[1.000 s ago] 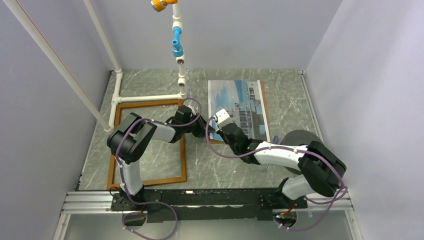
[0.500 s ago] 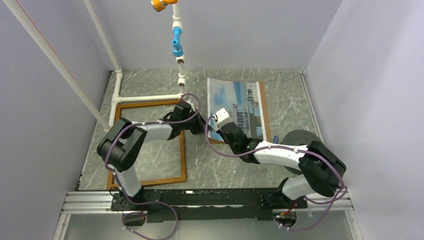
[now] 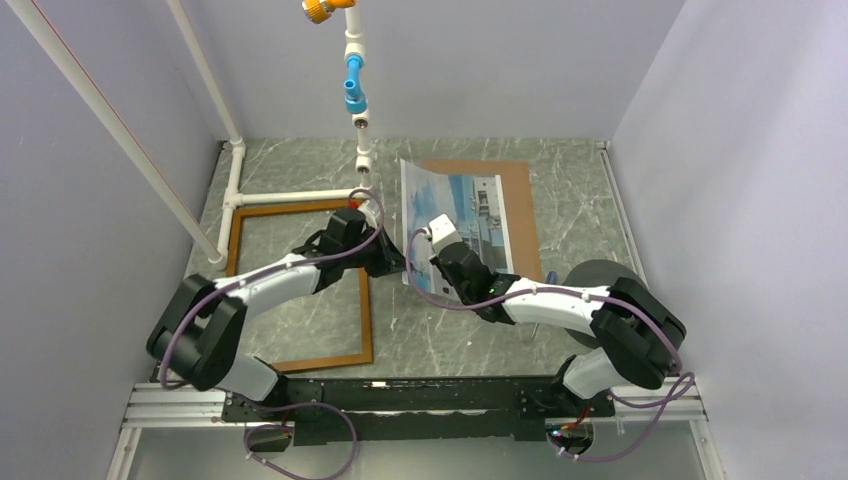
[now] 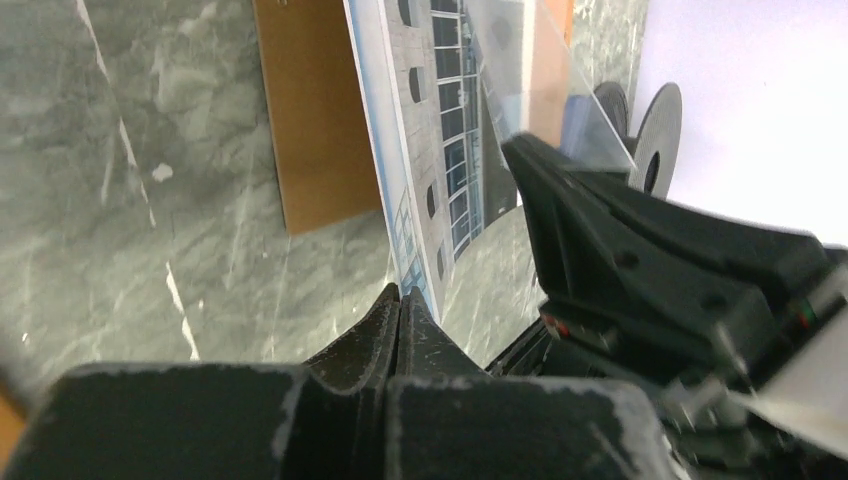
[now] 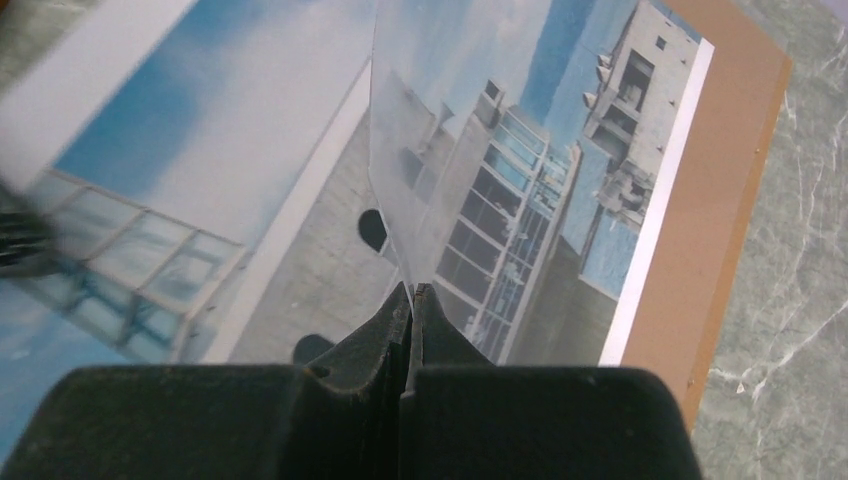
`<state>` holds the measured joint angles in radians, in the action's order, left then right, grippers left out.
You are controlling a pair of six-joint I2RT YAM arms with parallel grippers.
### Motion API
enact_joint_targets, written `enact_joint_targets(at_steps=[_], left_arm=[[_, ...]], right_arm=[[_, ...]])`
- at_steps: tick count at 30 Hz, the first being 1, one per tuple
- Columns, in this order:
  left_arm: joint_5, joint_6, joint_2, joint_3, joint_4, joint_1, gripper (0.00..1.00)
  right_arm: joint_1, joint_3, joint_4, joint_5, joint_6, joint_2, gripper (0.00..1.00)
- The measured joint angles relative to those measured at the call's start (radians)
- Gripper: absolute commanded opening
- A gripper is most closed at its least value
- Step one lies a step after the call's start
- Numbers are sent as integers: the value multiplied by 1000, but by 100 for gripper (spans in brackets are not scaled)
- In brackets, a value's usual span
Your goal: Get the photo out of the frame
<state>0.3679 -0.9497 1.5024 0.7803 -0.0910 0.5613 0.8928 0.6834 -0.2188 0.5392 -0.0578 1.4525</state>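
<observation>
Left of the right tool (image 5: 411, 293) clamped on a clear sheet (image 5: 445, 150), the left tool (image 4: 402, 297) pinching the photo (image 4: 422, 170) could crease it.

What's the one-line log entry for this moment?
left end effector: shut on edge of rectangular building photo | right end effector: shut on clear sheet | photo: tilted up off brown backing board | reddish-brown wooden frame: empty

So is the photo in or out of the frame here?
Out: the photo is over the brown board, beside the frame, which encloses bare table.
</observation>
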Motion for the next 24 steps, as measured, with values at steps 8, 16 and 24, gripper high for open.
enact_joint_targets(at_steps=[8,16,24], left_arm=[[-29,87,-274,-101,173,-10,0],[-66,153,-563,-190,402,-77,0],[-98,217,-753,-190,620,-135,0]], right_arm=[[0,3,1,0,0,25,0],[0,7,1,-1,2,47,0],[1,24,10,-2,10,75,0]])
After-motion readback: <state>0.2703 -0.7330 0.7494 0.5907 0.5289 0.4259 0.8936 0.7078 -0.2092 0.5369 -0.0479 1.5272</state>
